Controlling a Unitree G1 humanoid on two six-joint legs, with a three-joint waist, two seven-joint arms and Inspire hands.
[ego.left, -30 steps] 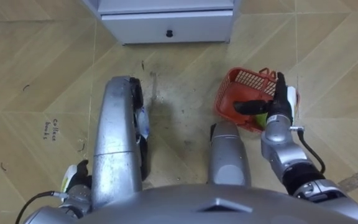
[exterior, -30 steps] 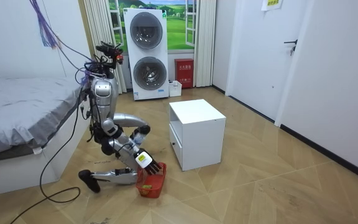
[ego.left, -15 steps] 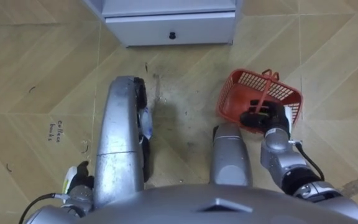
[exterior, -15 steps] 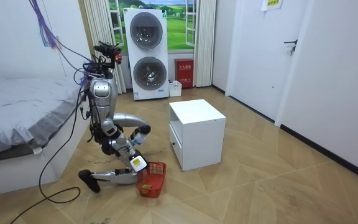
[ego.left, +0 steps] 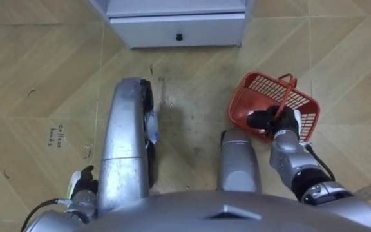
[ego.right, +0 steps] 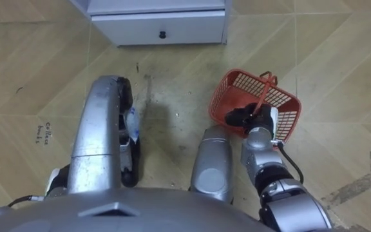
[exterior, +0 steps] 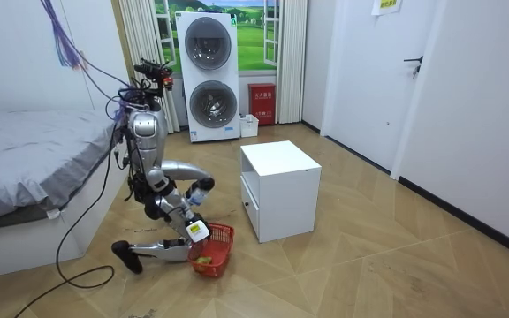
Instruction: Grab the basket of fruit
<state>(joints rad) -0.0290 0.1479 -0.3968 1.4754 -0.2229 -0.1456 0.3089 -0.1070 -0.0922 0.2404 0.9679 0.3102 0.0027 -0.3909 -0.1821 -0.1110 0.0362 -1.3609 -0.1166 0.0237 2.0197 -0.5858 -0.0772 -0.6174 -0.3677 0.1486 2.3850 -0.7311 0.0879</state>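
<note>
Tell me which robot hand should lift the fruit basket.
Right. The right robot hand is inside the fruit basket, fingers curled at its handle; the left robot hand hangs far from it.

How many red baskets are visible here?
1. The red basket is near the white cabinet, with the right hand curled around its handle. None seems hidden.
</note>
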